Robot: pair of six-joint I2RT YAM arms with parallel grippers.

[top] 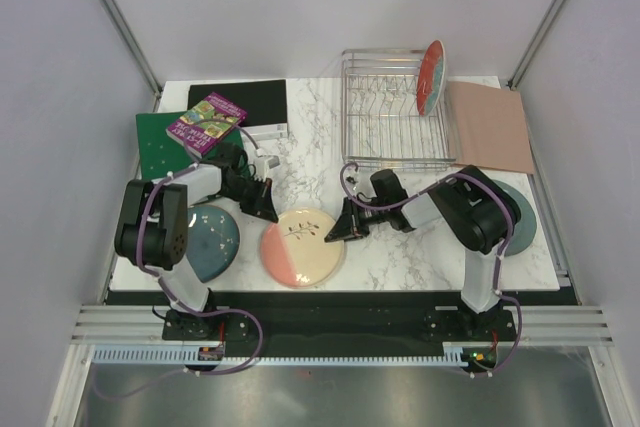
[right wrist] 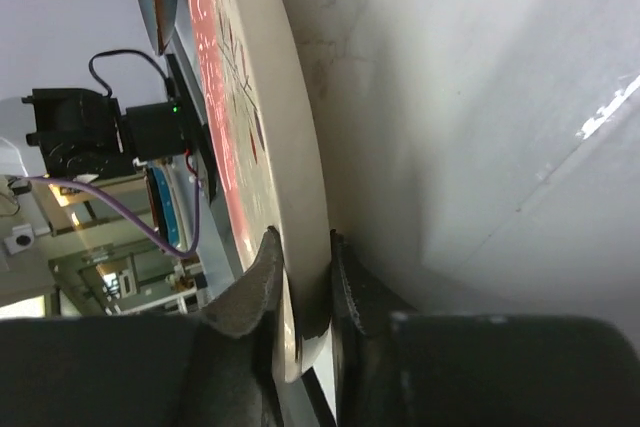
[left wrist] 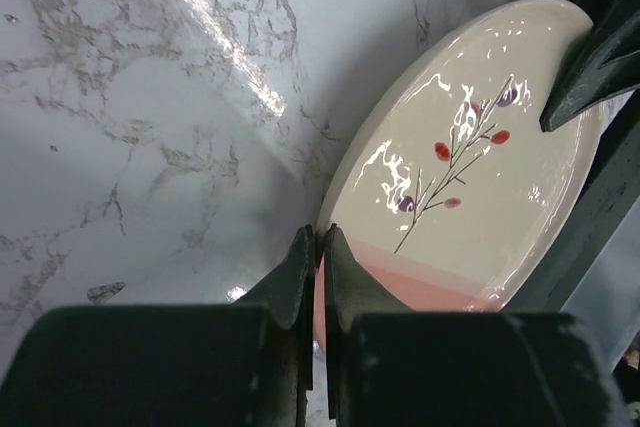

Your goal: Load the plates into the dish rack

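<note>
The cream-and-pink plate (top: 300, 247) with a twig motif (left wrist: 480, 177) lies on the marble table between my two arms. My right gripper (top: 340, 230) has its jaws on either side of this plate's right rim (right wrist: 270, 97), shut on it (right wrist: 305, 247). My left gripper (top: 265, 207) is shut with nothing in it, its tips (left wrist: 320, 237) against the plate's upper-left rim. The speckled teal-blue plate (top: 210, 242) sits partly under my left arm. The grey-green plate (top: 522, 219) is partly hidden under my right arm. The red plate (top: 432, 75) stands upright in the dish rack (top: 395, 112).
A green binder (top: 160, 142) and a purple book (top: 206, 124) lie at the back left, beside a black board (top: 238, 97). A pinkish-brown mat (top: 490, 127) lies right of the rack. Grey walls close in both sides.
</note>
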